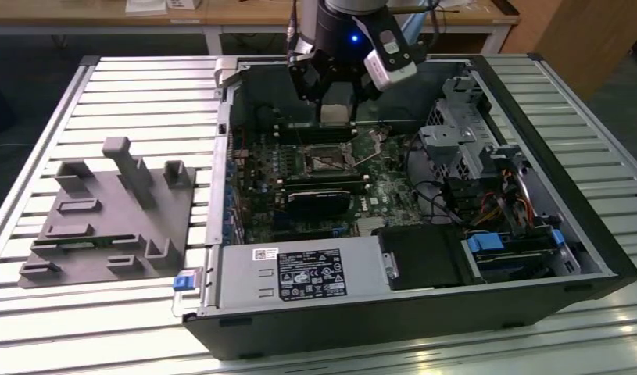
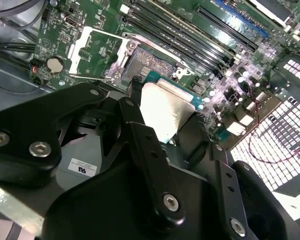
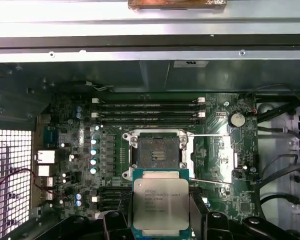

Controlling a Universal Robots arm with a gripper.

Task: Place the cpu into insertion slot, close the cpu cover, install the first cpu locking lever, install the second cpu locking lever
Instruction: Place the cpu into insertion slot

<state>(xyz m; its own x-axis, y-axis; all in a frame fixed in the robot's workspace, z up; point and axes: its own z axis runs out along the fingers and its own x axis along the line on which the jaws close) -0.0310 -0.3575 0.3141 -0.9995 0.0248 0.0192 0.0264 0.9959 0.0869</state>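
One claw (image 3: 161, 221) grips the cpu (image 3: 161, 204); first wrist view shows the insertion slot (image 3: 159, 152) uncovered.

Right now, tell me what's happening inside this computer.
The robot arm's gripper holds the cpu by its edges between its fingers, inside the open computer case. The chip hangs over the motherboard, close to the insertion slot and not yet in it. The slot lies uncovered and empty, its dark centre exposed.
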